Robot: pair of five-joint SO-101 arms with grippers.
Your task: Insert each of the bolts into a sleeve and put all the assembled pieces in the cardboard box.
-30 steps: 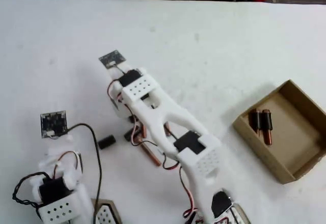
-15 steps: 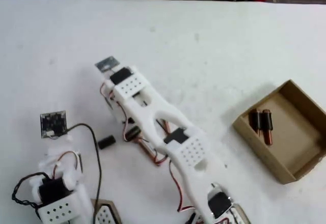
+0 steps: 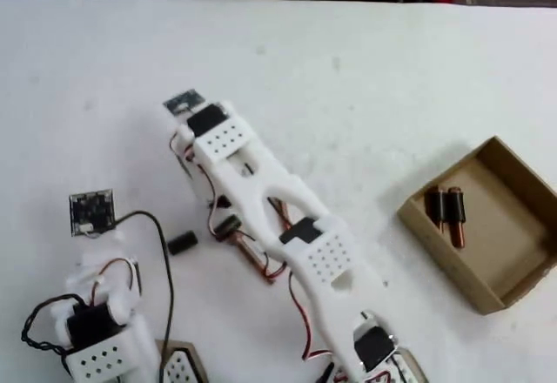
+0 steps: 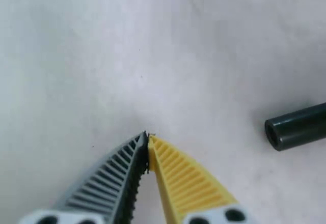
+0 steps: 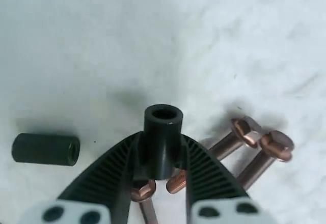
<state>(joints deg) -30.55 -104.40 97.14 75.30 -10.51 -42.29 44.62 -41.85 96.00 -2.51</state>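
Stock as it stands, largest first.

1. Worktop [image 3: 348, 78]: white, carries everything listed here.
2. My right arm [image 3: 261, 183]: stretched slantwise over the middle of the worktop. Since a second ago it has swung a little toward my left, and its wrist now lies slightly nearer my left arm.
3. Cardboard box [image 3: 515, 237]: open-topped, on the worktop well off to my right. It sits where it sat before.
4. My left arm [image 3: 91, 339]: folded low at the near left. No change since a second ago.
5. Right claw [image 5: 162, 147]: clamped on the held sleeve [image 5: 163, 132], one finger on each side.
6. Left claw [image 4: 147, 138]: fingers together, tips touching, nothing between them, just above bare worktop.
7. Assembled pieces [image 3: 444, 213]: two, side by side in the box against its near left wall. Unmoved.
8. Held sleeve: black, open end showing past the fingertips, raised over the bolts.
9. Loose sleeve [image 3: 182, 243]: black, lying on its side on the worktop between my two arms, apart from both claws. Same spot as earlier.
10. Bolts [image 5: 243, 131]: copper-coloured, three counted, lying on the worktop. Two lie beside the right claw and one beneath it.
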